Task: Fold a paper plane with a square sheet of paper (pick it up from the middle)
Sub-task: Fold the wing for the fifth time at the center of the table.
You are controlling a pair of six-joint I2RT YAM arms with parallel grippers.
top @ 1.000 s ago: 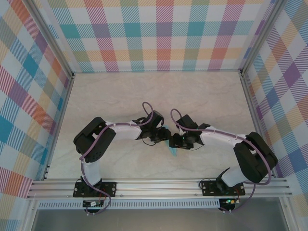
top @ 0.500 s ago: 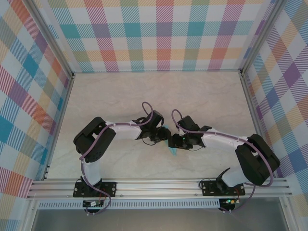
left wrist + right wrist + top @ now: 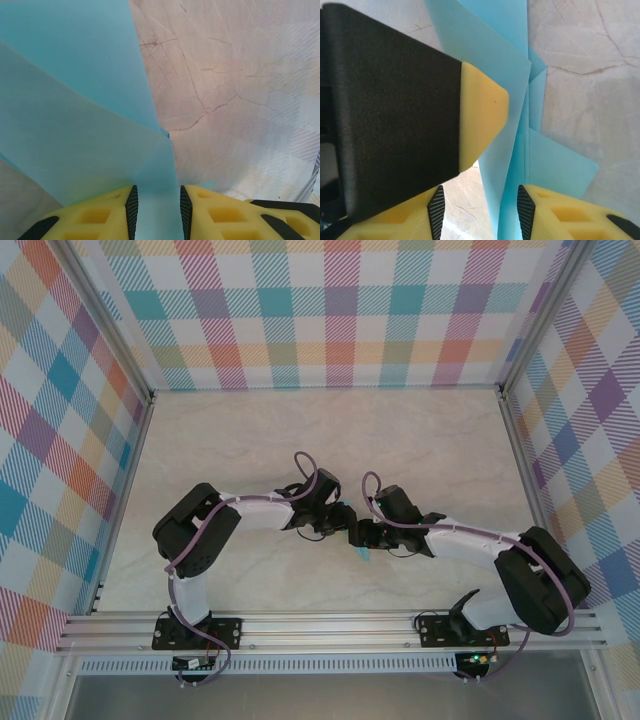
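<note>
Roughly mid-desk, nearer the arms than the far wall: both wrists meet over the sheet of paper [image 3: 363,556], and turquoise slivers show between them from above. The desk [image 3: 250,440] is pale, marbled and smooth.

Left side: the left fingers [image 3: 107,215] point down at the paper. Their pads stand a narrow way apart, with blue filling the gap. I cannot tell whether they pinch a layer or merely sit over it. Ahead of them the paper shows overlapping plies, one diagonal edge crossing another, so it is partly folded and not yet a dart.

Middle: in the right wrist view, one yellow-tipped left finger lies against the left face of a raised blue fold. Several layered edges run away from the camera. A loose corner flap lies out to the right on the desk.

Right side: the right fingers [image 3: 560,212] are apart, straddling the raised fold. The paper runs close by the right-hand pad. Bare desk shows between it and the other pad, so nothing is clamped there.

Handling, my judgement: very light and thin, limp in single ply, stiffer along creases and where plies stack. It is likely to slide on this smooth desk, and to buckle or take stray creases if squeezed off-line. The best hold looks to be the stacked layers at the centre ridge, pads flat on both faces and closing gently. Avoid the free single-ply corner.
</note>
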